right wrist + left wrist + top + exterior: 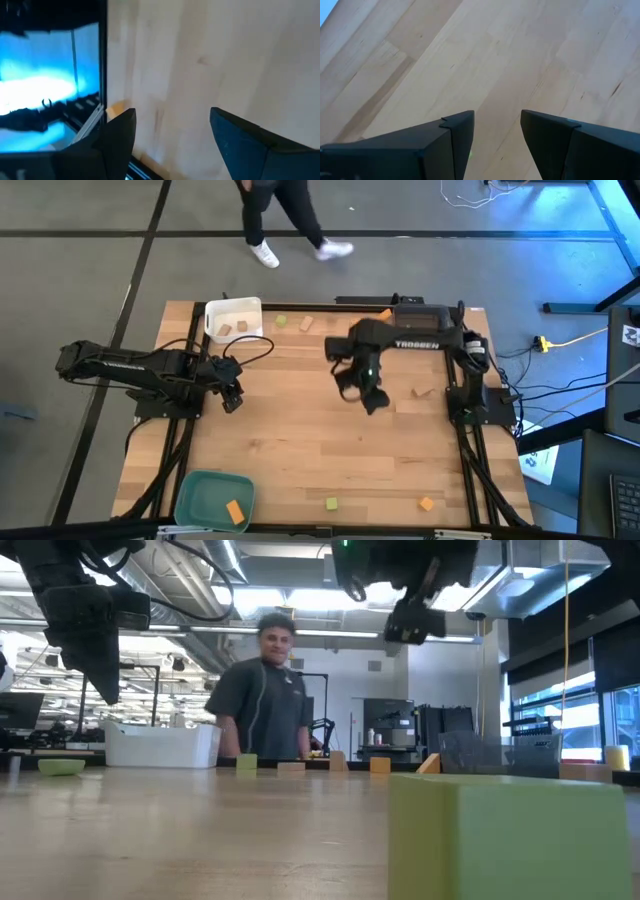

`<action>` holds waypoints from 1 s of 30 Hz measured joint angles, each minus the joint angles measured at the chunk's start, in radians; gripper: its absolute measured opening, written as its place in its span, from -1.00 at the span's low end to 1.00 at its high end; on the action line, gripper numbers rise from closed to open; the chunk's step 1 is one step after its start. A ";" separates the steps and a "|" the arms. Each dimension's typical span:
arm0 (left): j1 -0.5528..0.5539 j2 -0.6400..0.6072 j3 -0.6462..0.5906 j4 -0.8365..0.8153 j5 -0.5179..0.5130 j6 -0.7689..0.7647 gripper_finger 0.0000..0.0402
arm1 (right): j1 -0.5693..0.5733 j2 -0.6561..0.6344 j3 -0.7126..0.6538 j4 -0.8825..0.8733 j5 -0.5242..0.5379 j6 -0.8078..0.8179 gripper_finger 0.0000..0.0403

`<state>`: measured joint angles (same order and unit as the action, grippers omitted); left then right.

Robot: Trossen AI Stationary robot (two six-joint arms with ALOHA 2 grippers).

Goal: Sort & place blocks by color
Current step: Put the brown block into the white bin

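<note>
Two dark arms hang over a pale wooden worktop [320,440] in the overhead view. The right gripper [372,395] is near the worktop's middle, toward its right edge; a small tan wooden block [423,391] lies just beside it, on the side of that edge, and looks the likeliest next pick. The left gripper [232,398] is well apart from that block, by the left edge. A white tray [233,308] at the far left corner holds two tan blocks; a teal tray [205,502] at the near left corner holds one orange block [235,512]. A light green block [331,503] and another orange block [427,503] sit at the near edge.

In the level view, both arms hang above the worktop, touching nothing.

In the left wrist view, the fingers [455,135] stand moderately apart, empty, over bare wood.

In the right wrist view, the fingers [120,132] are spread wide, holding nothing; an orange-tan block corner [116,108] peeks beside one.
</note>
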<state>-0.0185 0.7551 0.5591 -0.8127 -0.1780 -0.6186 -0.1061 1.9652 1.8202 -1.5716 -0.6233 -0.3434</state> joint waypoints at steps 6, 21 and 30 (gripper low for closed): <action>0.000 0.000 0.000 0.000 0.014 0.001 -0.21 | 0.116 0.000 0.000 0.001 0.132 0.082 0.26; -0.081 0.000 0.000 0.001 0.015 0.026 -0.21 | 0.191 -0.153 -0.052 0.003 0.377 0.295 0.26; -0.099 0.000 0.000 0.004 0.007 0.025 -0.21 | 0.114 -0.455 -0.448 0.039 0.562 0.360 0.26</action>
<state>-0.1173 0.7547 0.5591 -0.8086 -0.1714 -0.5934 0.0078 1.5100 1.3718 -1.5322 -0.0609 0.0168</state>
